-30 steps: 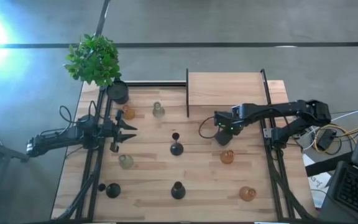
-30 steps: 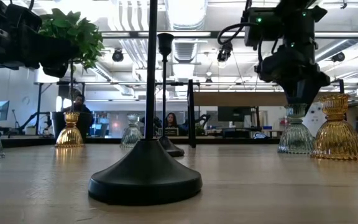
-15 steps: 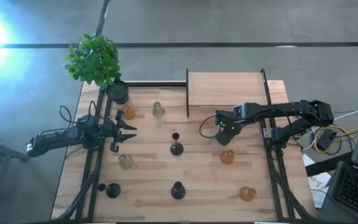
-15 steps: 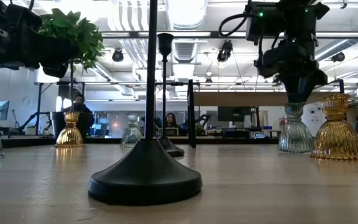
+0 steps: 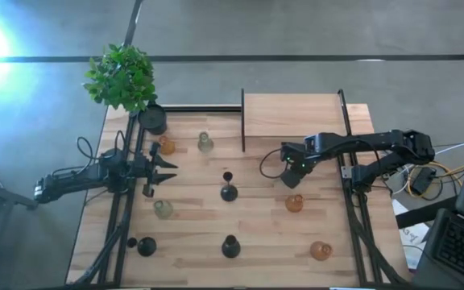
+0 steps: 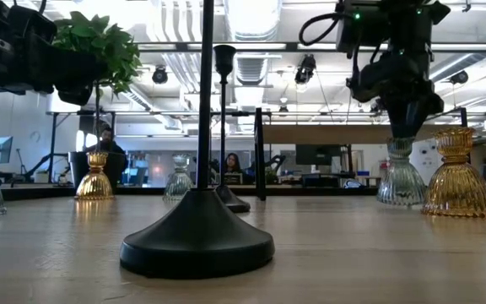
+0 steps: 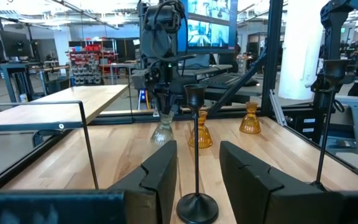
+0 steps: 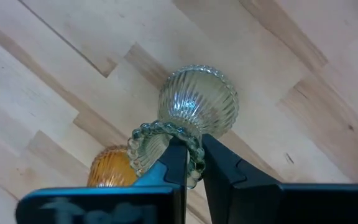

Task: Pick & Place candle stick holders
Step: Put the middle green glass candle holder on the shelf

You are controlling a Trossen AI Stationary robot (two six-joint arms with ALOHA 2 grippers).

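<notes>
R tool (image 8: 193,163) clamped on clear holder (image 8: 197,102) rim | L tool (image 7: 194,169) apart – table's left edge

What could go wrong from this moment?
The right gripper pinches only the beaded rim of the clear holder, so the glass may slip or tip. An amber holder stands right beside it and may get knocked. The left gripper waits near a black holder.

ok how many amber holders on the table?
3: one amber holder beside the plant pot, a second right of centre, a third near the front right corner. None apparently hidden.
</notes>
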